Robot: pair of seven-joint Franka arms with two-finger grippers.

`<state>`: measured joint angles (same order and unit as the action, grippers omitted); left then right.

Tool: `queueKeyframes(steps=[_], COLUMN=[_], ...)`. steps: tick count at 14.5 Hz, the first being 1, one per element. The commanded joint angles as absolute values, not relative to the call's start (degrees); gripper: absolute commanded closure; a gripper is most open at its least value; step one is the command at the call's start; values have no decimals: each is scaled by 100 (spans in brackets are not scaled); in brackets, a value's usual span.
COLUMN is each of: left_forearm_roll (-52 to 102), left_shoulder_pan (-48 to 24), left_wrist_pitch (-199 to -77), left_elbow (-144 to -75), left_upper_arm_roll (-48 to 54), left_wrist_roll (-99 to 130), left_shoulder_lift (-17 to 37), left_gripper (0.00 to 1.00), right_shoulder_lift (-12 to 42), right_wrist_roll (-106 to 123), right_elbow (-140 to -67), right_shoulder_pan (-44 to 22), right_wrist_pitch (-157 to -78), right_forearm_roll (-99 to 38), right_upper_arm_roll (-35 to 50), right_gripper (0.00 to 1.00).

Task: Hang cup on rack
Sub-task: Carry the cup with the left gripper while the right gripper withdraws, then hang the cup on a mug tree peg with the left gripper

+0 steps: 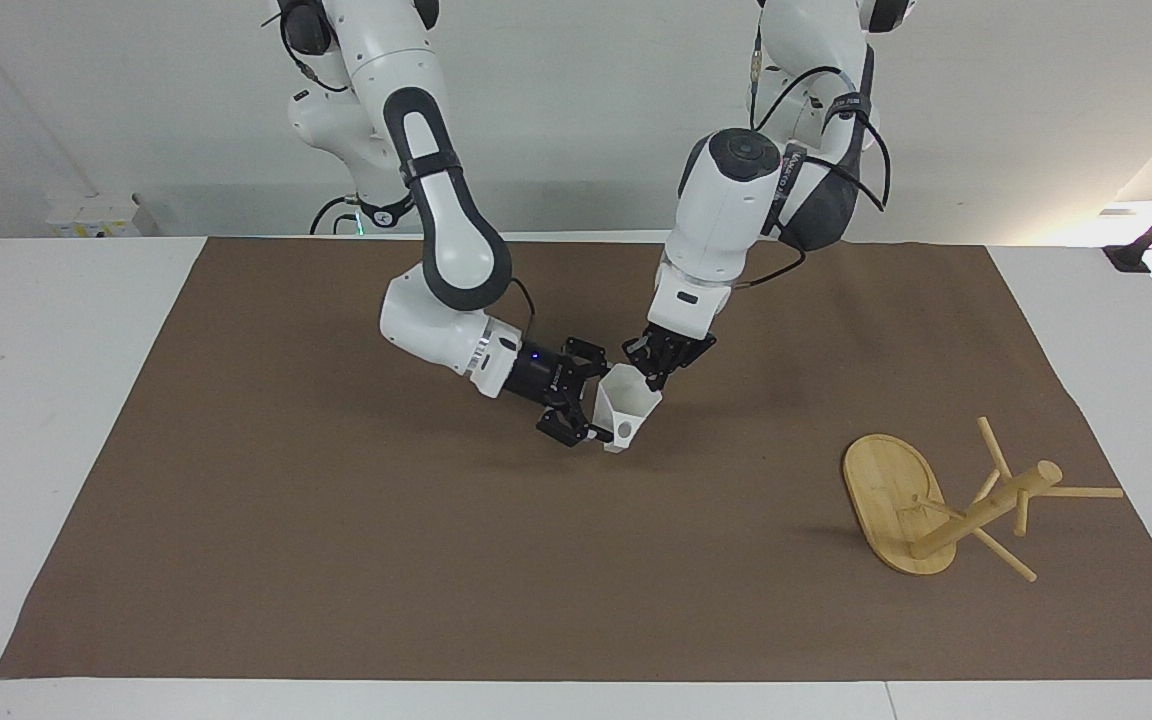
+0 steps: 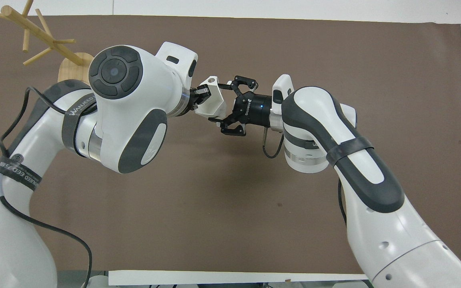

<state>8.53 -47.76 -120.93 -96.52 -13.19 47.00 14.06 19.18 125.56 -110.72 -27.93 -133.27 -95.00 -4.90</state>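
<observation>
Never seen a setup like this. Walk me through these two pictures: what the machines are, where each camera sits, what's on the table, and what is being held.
These are two white robot arms, each ending in a black two-finger tool. One picture looks from across the table toward the robots; the other looks down from above their own end, so the sides appear swapped.

A brown mat covers the table. At the left arm's end of it the rack, a bamboo mug tree, stands upright.

Above the middle of the mat, the left tool is shut on the rim of the cup, a small white one. The right tool is open, its fingers spread beside the cup. It looks like a handover from one arm to the other.
</observation>
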Motion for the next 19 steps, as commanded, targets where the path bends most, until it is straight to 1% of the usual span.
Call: queueKeyframes(steps=[1,3,6,7,9,12,13,16,19], left_forearm_roll=[844,835,687,668,668,668,659,659,668], left_shoulder_pan=[-4869,-4869,-4826,-4799,-4720,-4335,-4194,-3763,-3438], left_wrist_pitch=[-12164,-12164,-12164,-12164,-12426,-12944,-13294,-15084,-17026], left_elbow=[-9817,-9809,-9791,-9800,-9826,-9966,-10228,-11483,-12617], left_upper_arm_roll=[-1397,-1397,-1415,-1415,-1476,-1477,-1477,-1468,-1459], left_wrist_roll=[4729,4676,4457,4447,4474,4509,4474,4299,4157], left_shoulder_lift=[1309,1310,1318,1301,1283,1143,986,415,159], left_gripper=[100,100,100,100,100,100,100,100,100], right_shoulder_lift=[1407,1406,1415,1345,1065,625,589,554,536], right_wrist_roll=[12507,12463,12454,12428,12026,10097,9403,7627,5411], right_elbow=[-11470,-11400,-11277,-11242,-10979,-10680,-10435,-9416,-8466], right_shoulder_pan=[-1858,-1155,-389,-265,-89,175,289,395,518], right_wrist_pitch=[-12607,-12008,-11664,-11663,-11672,-11357,-11077,-9629,-8239], right_forearm_roll=[-8259,-7177,-5849,-5418,-3884,-2071,-1604,-653,-116], right_upper_arm_roll=[-466,-475,-475,-501,-510,-510,-501,-518,-501], right_gripper=[0,0,0,0,0,0,0,0,0])
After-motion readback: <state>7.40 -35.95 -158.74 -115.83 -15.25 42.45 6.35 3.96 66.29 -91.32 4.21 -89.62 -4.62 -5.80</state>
